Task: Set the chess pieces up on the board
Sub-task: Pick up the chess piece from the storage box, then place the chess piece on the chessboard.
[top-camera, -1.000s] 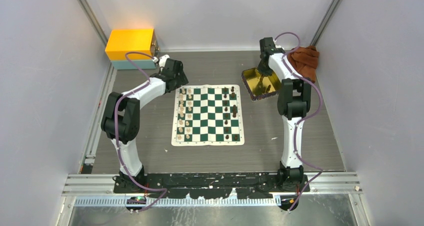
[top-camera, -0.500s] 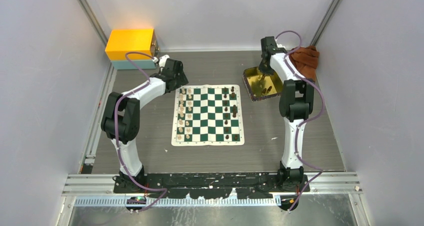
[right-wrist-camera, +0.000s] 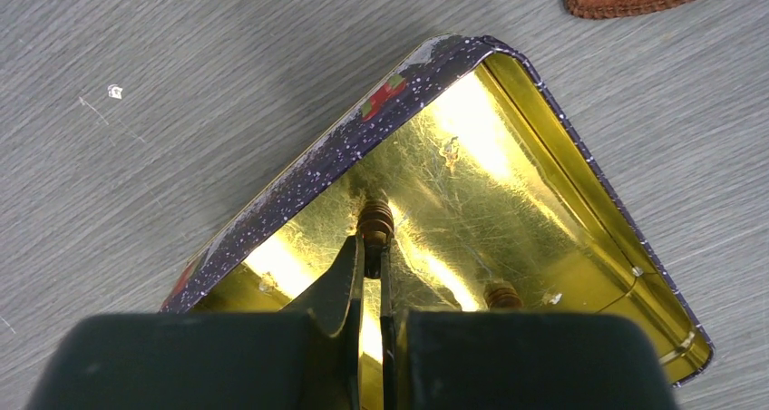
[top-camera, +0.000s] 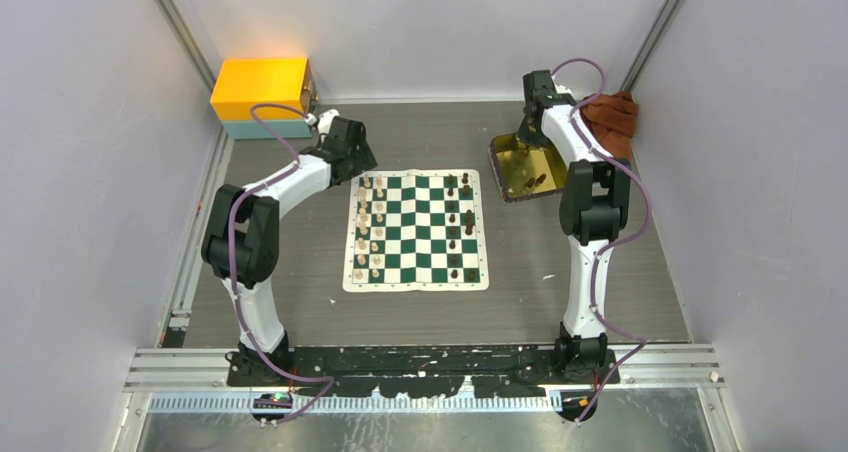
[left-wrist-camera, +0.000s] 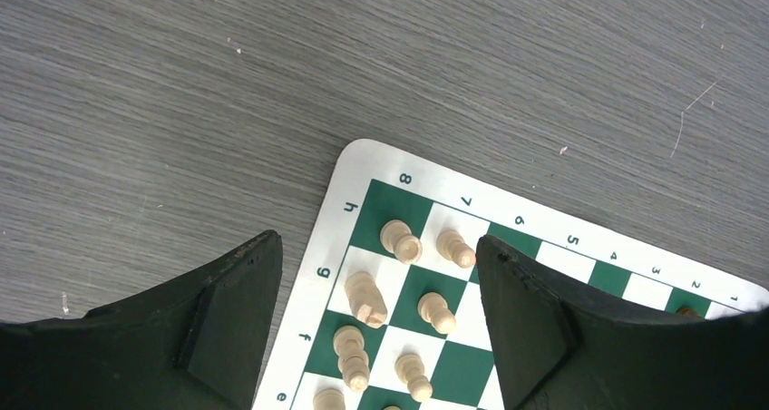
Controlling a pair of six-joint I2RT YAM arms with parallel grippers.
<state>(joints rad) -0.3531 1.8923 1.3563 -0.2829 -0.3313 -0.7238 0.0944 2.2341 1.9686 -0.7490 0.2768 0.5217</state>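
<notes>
The green and white board point(top-camera: 417, 285) lies at the table's middle. Cream chess pieces point(top-camera: 368, 232) stand along its left side and dark pieces point(top-camera: 460, 227) along its right side. My left gripper point(top-camera: 352, 154) is open and empty above the board's far left corner. In the left wrist view, cream pieces point(left-wrist-camera: 400, 241) stand between its spread fingers point(left-wrist-camera: 245, 283). My right gripper point(right-wrist-camera: 372, 242) is inside the gold tray point(right-wrist-camera: 544, 192), shut on a dark brown piece point(right-wrist-camera: 375, 218). A second brown piece point(right-wrist-camera: 501, 295) stands in the tray to its right.
The gold tray point(top-camera: 505, 150) sits right of the board's far corner. A rust-brown cloth point(top-camera: 612, 120) lies at the back right. A yellow box point(top-camera: 262, 94) stands at the back left. Grey walls close in the sides.
My right gripper has shifted slightly back and right inside the tray. The left arm has not moved.
</notes>
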